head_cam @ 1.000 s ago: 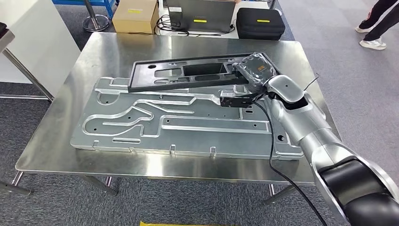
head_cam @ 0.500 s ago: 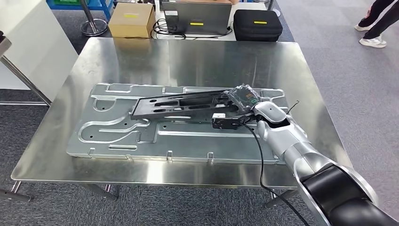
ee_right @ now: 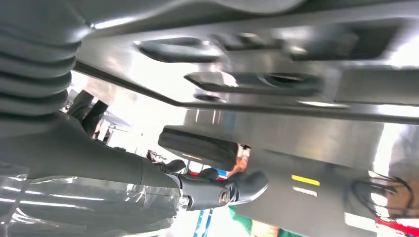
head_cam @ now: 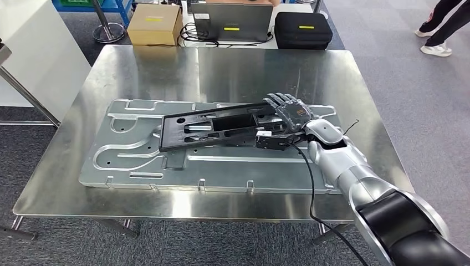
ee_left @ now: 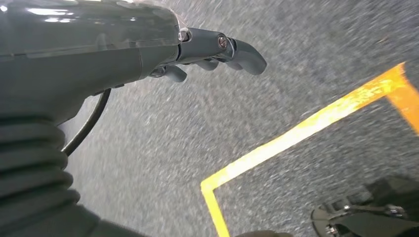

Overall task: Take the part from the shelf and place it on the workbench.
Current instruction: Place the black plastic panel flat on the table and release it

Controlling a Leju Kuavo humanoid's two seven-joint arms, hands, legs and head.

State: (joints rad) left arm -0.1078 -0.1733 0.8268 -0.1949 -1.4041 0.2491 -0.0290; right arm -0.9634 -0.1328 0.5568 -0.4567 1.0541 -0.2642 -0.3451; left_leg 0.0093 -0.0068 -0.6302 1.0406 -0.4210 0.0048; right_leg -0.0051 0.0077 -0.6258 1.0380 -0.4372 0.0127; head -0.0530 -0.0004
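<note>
Resting on black part point(head_cam: 219, 129) atop workbench point(head_cam: 233, 72) | right hand point(head_cam: 289, 110) fingers spread | left hand point(ee_left: 148, 44) holding nothing

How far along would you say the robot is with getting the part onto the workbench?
Nearly finished, it seems. The black part is off the shelf and lies low on the silver plate that sits on the workbench. The right hand is at the part's end with fingers spread; it no longer grips it. Left: pull the arm away. The left hand hangs over the floor, holding nothing.
</note>
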